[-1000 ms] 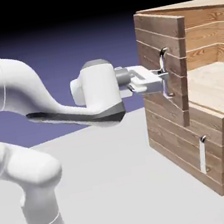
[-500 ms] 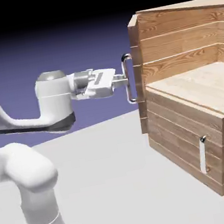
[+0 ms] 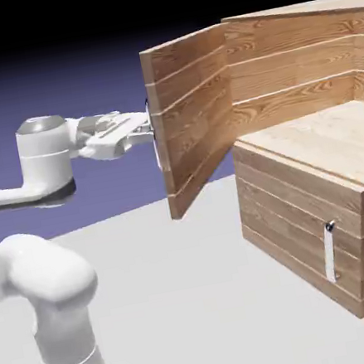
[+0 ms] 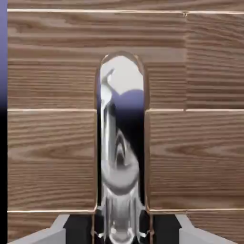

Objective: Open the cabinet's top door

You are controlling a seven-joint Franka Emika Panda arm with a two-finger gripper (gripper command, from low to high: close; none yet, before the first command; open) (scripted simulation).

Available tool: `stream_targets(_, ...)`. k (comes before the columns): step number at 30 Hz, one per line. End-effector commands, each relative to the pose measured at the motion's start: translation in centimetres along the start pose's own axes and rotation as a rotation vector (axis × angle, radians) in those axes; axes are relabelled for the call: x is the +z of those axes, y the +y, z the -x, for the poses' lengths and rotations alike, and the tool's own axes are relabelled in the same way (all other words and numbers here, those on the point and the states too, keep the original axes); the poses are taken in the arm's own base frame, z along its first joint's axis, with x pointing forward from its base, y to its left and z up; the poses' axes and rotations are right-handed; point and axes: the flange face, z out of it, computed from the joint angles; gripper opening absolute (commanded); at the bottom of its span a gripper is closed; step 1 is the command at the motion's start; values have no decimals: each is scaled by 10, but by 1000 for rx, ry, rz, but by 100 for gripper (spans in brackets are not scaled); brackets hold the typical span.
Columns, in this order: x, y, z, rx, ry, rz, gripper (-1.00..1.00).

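The wood-plank cabinet [image 3: 298,224] stands at the exterior view's right. Its top door [image 3: 193,107] is swung far out to the left, so its inner face shows and the upper compartment lies open. My gripper [image 3: 147,128] is at the door's outer side, level with its middle, and the door's edge hides the handle there. In the hand view the vertical silver handle [image 4: 119,143] fills the centre against the door's planks [image 4: 52,143]. My gripper [image 4: 121,228] is shut on this handle, and the grey fingertips [image 4: 52,233] show at the bottom edge.
The lower panel [image 3: 297,241] is closed, with its short silver handle [image 3: 330,252] on the front. The open compartment's wooden floor [image 3: 320,136] is bare. My arm [image 3: 41,172] stretches in from the left above the grey table [image 3: 181,303].
The gripper has pulled back to the left with the handle. The top door has swung from slightly ajar to wide open, exposing the upper compartment.
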Motion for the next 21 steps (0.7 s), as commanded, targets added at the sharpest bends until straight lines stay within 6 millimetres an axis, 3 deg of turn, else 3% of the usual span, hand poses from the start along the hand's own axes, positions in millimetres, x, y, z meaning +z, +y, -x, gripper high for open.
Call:
stream_targets(1,-9,2,-2,0,-13,-13,-100)
stream_targets(13,-114,41,-41,0,-199,-199,-100)
stream_targets(21,-167,72,-72,0,-307,-307,-100)
